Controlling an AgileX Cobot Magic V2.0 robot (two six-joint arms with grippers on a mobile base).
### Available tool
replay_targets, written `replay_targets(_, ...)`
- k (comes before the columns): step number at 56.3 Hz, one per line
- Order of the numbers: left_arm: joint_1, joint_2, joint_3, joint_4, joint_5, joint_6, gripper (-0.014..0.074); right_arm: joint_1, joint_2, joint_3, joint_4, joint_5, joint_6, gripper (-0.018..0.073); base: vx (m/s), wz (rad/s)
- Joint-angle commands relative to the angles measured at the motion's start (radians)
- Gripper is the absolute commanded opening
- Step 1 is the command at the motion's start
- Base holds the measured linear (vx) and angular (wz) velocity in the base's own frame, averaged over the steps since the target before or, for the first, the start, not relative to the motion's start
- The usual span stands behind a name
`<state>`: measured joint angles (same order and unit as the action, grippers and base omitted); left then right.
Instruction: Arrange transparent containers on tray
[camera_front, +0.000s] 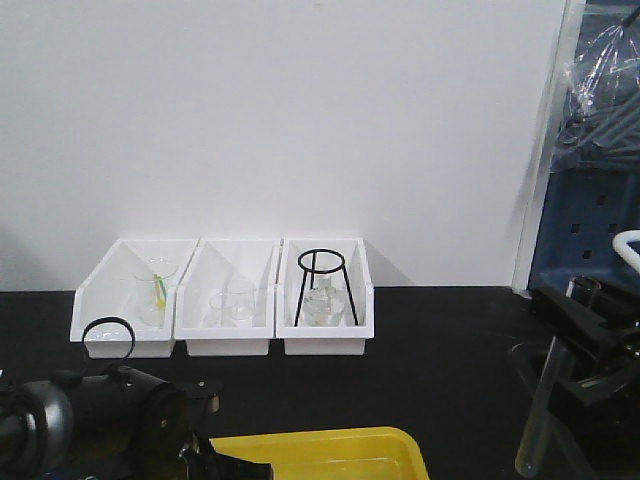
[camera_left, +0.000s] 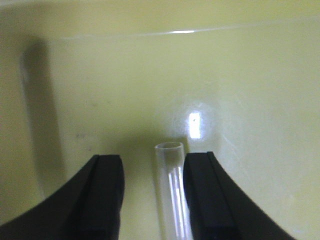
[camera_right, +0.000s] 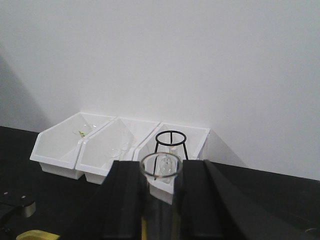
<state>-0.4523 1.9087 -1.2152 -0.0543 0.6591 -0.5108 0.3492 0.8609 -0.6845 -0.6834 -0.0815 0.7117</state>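
Tube (camera_left: 170, 200) on tray (camera_left: 100, 75): L wrist only.

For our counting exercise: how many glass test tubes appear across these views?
2. One test tube sits inside the open left gripper over the yellow tray; the other test tube is clamped in the right gripper. More may be hidden.

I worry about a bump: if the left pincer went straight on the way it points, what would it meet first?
Most likely the yellow tray: its surface fills the view ahead of the left pincer, with a tube between the open fingers. How far off it is, the picture does not show.
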Motion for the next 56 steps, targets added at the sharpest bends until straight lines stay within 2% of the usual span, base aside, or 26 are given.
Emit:
replay_targets(1,0.005,-0.076,-0.04,0.011,-0.013,-0.009,0.0417,0.0,-0.012,-0.032,0.002,-0.063,0.004,-0.0011,0.0,0.0)
replay_targets(8,0.005,-0.137,-0.071,0.073,-0.005,-0.009,0.0417,0.001,0.009,-0.032,0.002,-0.059,0.041,-0.0011,0.0,0.0)
replay_targets(15,0.005,-0.232,-0.113,0.152,0.003,-0.009,0.0417,0.001,0.078,-0.032,0.001,-0.052,0.14,-0.0011,0.0,0.0)
replay_targets(20,0.005,-0.32,-0.14,0.179,0.003,-0.008,0.0417,0.001,0.147,-0.032,-0.003,-0.052,0.22,-0.0011,0.0,0.0)
replay_targets(32,0.005,-0.515,-0.176,0.184,-0.026,0.047,0.0417,0.001,0.329,-0.035,-0.008,-0.119,0.307,-0.0011,0.0,0.0)
replay_targets(38,0.005,-0.597,-0.175,0.184,-0.046,0.07,0.0417,0.001,0.416,-0.035,-0.041,-0.195,0.398,-0.0011,0.0,0.0)
replay_targets(45,0.005,-0.666,-0.175,0.216,-0.043,0.07,0.0417,0.001,0.539,-0.045,-0.186,-0.361,0.591,-0.0011,0.0,0.0)
replay_targets(51,0.005,-0.691,-0.175,0.239,-0.032,0.07,0.0417,0.0,0.628,-0.114,-0.412,-0.462,0.808,-0.0011,0.0,0.0)
replay_targets(56,0.005,-0.697,-0.175,0.24,-0.015,0.07,0.0417,0.0,0.69,-0.214,-0.652,-0.482,1.038,-0.0011,0.0,0.0)
